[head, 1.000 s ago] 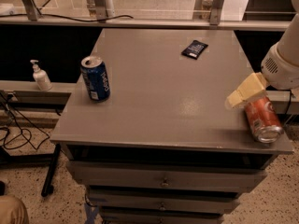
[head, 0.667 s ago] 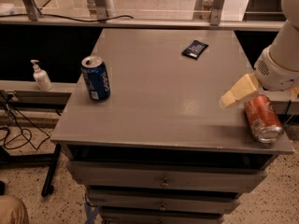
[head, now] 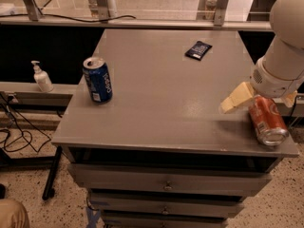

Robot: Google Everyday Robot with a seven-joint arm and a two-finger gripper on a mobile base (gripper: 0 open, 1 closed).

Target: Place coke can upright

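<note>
Camera view: the coke can [head: 267, 122] lies on its side at the table's [head: 156, 108] five-o'clock corner. The gripper [head: 259, 103] straddles its twelve-o'clock end, fingers spread. It should clamp squarely, then tip the can upright away from the edge.

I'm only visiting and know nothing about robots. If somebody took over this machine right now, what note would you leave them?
Gripper: low at the table's front right corner, right at the coke can.
Coke can: on its side near that corner of the table, silver top toward the front edge.
Done: the gripper is at the can; the can is not upright yet.
Left: stand the can upright on the table, then back away.
The blue can, upright on the left, is not part of the job.
</note>
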